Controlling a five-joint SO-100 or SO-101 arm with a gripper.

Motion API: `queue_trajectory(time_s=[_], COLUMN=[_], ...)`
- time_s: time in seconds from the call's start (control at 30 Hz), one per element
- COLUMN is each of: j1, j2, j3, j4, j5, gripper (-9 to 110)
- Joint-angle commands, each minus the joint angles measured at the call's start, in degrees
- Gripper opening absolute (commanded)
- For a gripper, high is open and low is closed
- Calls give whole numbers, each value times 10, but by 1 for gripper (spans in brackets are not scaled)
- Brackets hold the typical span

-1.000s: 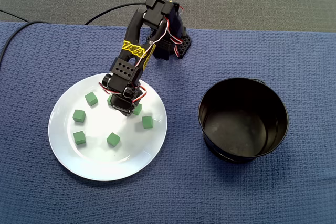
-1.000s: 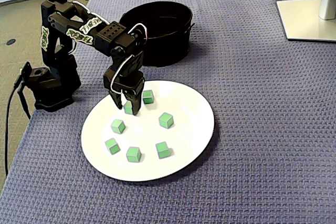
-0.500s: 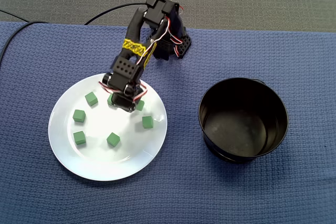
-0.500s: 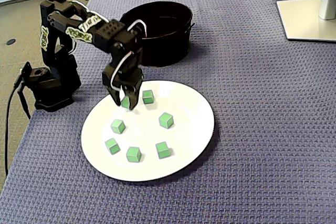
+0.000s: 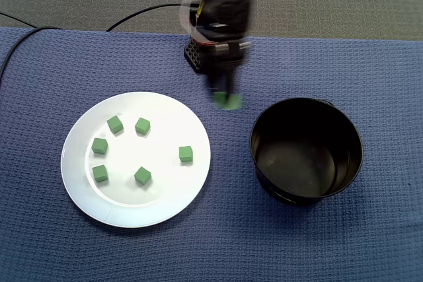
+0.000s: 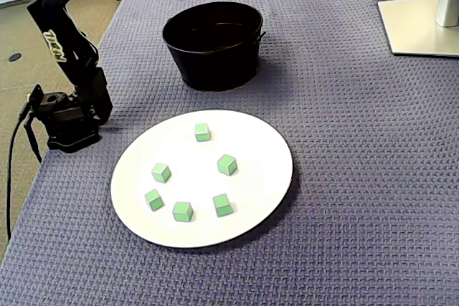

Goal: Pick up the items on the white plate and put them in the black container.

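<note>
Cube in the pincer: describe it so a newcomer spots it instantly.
Start at the black pot. Near its rim hangs the pincer, shut on a green cube. It alone is off the white plate; six cubes lie there.

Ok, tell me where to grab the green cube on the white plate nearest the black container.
Take the small green cube by two opposite side faces, coming straight down. It sits flat on the round white plate, sides upright and parallel, the other cubes well apart, so the jaws fit on either side.
</note>
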Motion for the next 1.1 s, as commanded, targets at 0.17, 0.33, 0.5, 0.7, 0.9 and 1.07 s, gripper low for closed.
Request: queue_trajectory(time_s=[0.17,0.33,0.5,0.7,0.9,1.07], j1=[-258,-270,-271,-250,-151,44], j2=[-169,-214,-236,-208,-120,-53], j3=[65,202,250,237,97,79], j4=[-61,-192,-237,-212,-64,11], j5=[51,72,81,84,79,177], gripper=[0,0,0,40,37,30])
